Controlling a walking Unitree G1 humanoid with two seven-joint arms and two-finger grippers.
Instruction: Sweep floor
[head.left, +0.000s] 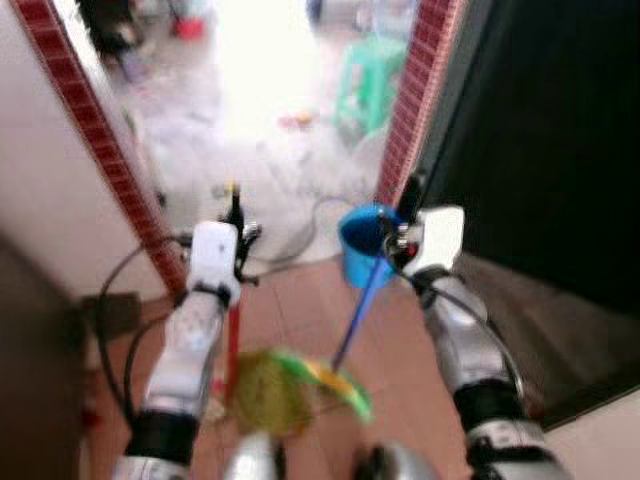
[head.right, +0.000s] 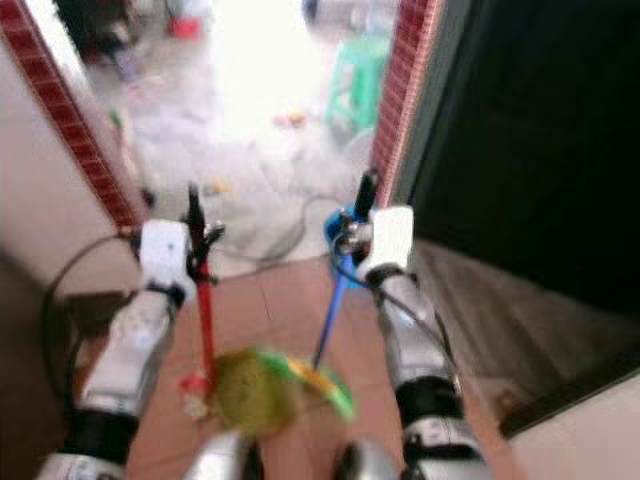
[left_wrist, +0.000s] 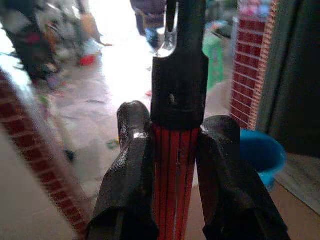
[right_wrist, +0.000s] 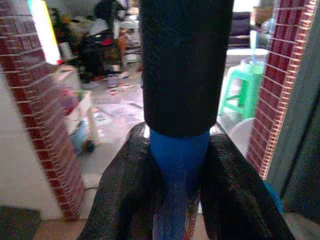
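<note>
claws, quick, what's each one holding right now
Left claw: closed on the red handle.
Right claw: closed on the blue handle.

arms (head.left: 190, 350): silver, black-banded | wrists (head.left: 213, 255): white | pincer fingers (left_wrist: 127, 190): black

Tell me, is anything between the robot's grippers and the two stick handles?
No, nothing is. The left gripper is already shut on the red handle, and the right gripper is shut on the blue handle. Both sticks run down to something blurry, yellow-green on the tiled floor.
</note>
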